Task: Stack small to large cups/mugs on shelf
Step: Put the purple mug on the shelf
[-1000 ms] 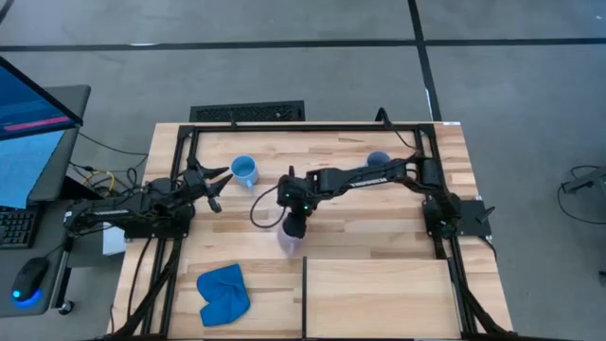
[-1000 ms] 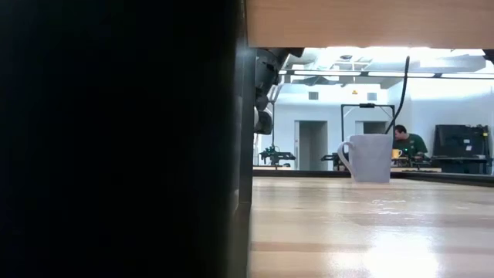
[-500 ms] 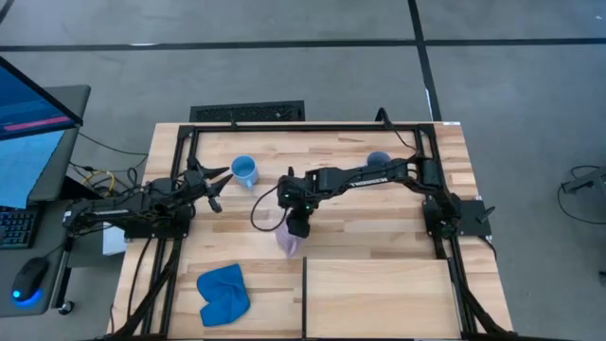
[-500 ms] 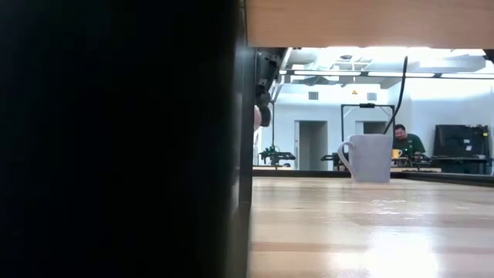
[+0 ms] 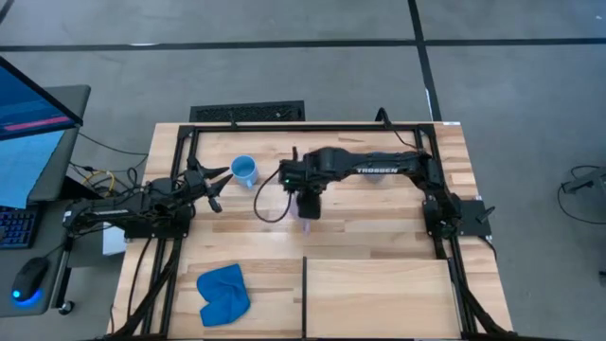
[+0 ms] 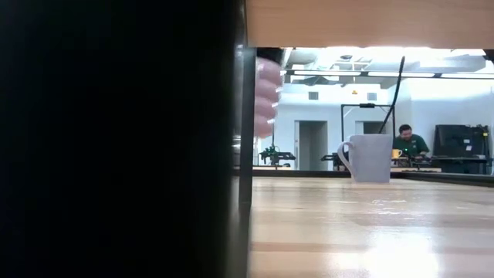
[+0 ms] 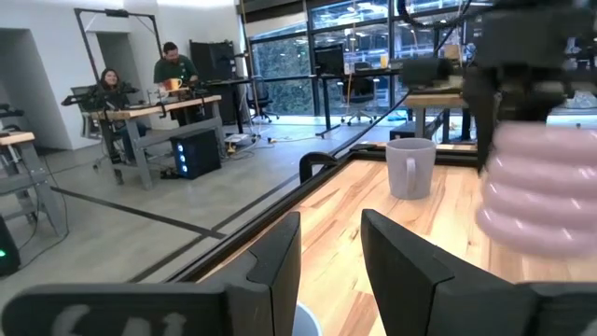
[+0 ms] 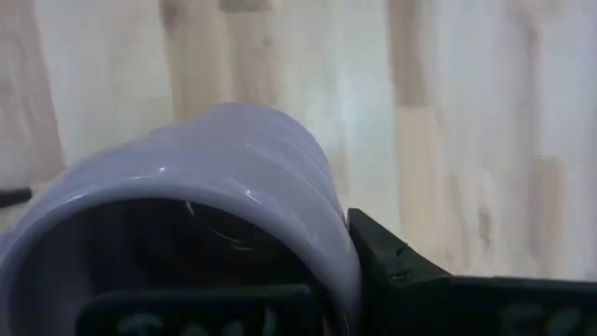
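One lilac mug [image 5: 309, 224] hangs in your right gripper [image 5: 308, 203], whose fingers are clamped on its rim, up off the table [image 5: 379, 232] near the middle with bare wood all around it and the shelf [image 5: 379, 298] close by in front. You can see the sky-blue mug [image 5: 244, 171] standing just beside your left gripper [image 5: 216, 182], whose fingers are spread apart and hold nothing. Your grey-blue mug [image 6: 370, 157] stands upright by itself at the far side; you cannot tell what is inside any mug.
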`<state>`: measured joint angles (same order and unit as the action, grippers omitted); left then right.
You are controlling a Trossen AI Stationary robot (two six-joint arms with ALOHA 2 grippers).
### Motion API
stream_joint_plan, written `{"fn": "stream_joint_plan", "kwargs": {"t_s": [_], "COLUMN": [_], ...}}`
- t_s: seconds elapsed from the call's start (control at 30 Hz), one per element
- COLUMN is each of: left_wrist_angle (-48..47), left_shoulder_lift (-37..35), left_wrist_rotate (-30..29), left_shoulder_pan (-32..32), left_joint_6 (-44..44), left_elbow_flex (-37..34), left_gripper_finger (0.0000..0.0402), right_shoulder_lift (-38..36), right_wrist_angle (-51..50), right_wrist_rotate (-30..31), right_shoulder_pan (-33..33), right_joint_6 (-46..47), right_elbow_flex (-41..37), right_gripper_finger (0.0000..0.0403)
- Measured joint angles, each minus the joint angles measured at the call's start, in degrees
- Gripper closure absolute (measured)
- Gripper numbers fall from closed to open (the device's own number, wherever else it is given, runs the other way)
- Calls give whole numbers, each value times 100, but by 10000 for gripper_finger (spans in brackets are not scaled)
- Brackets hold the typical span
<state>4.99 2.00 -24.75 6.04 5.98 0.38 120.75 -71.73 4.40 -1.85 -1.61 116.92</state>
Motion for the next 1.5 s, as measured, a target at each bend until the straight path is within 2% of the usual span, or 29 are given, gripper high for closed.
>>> {"fn": "stream_joint_plan", "kwargs": {"t_s": [0.17, 0.5, 0.7, 0.93, 1.2, 1.37, 1.5], "left_wrist_angle": [-1, 8, -2, 1, 1, 1, 1], "left_shoulder_lift": [0, 91, 142, 138, 138, 138, 138], "left_wrist_rotate": [3, -3, 0, 0, 0, 2, 4], "left_shoulder_pan": [0, 0, 0, 0, 0, 0, 0], "left_joint_6": [-3, -36, 9, -70, -68, -113, -103], "left_elbow_flex": [1, 1, 1, 1, 1, 0, 1], "left_gripper_finger": [294, 294, 294, 294, 294, 294, 294], "right_shoulder_lift": [-341, -1556, -2212, -3225, -4192, -4636, -4778], "right_wrist_angle": [-891, -1799, -1836, -1821, -1847, -1838, -1832], "right_wrist_rotate": [90, 193, 256, 468, 477, 486, 421], "right_shoulder_pan": [61, 600, 1131, 1667, 2393, 2962, 3418], "right_joint_6": [480, 1514, 2108, 3082, 3614, 4372, 4511], "right_elbow_flex": [316, 356, 162, -945, -2337, -2880, -3025], "right_gripper_finger": [362, 362, 362, 362, 362, 362, 362]}}
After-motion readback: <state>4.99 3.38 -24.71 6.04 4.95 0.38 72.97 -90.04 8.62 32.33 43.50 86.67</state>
